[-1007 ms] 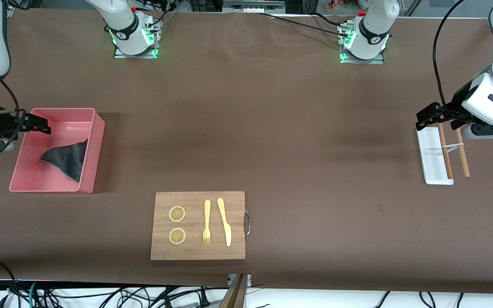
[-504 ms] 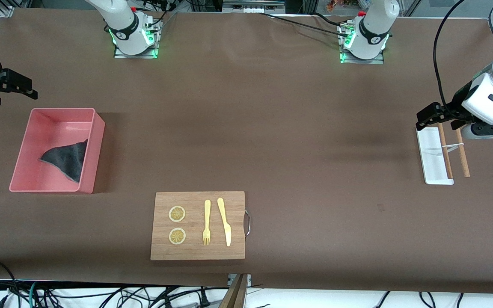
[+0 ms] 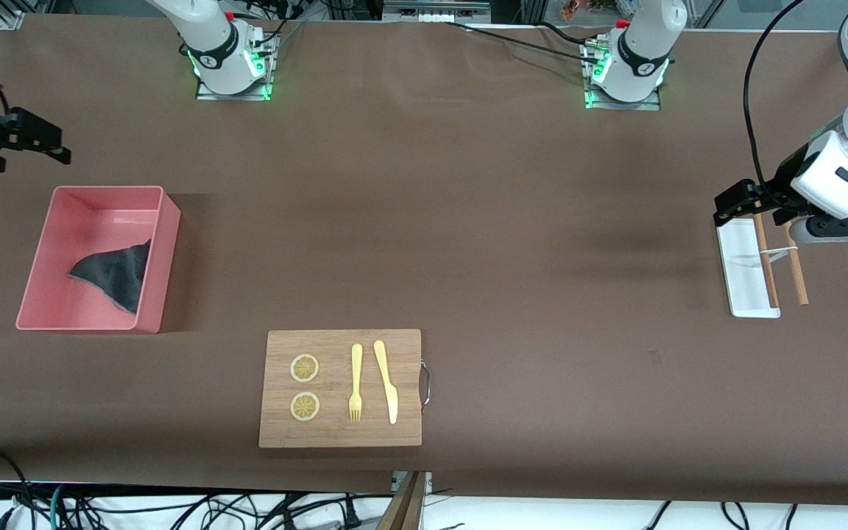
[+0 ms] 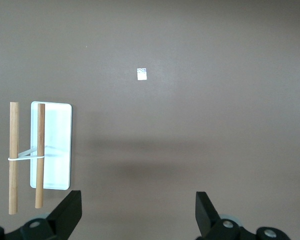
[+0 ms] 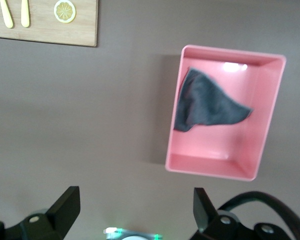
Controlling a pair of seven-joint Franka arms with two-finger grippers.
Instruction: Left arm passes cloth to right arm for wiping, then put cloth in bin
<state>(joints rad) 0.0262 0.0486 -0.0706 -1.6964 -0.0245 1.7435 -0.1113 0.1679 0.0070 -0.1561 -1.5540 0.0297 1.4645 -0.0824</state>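
Right pincer (image 3: 34,143) half cut by front view's edge; cloth (image 3: 111,272) partly hidden by bin (image 3: 168,243) wall.

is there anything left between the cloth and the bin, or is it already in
Nothing stands between them: the cloth already lies inside the bin, against the wall toward the cutting board's side. The right gripper is open and empty over bare table past the bin. The left gripper is open high over bare table, beside the white tray.
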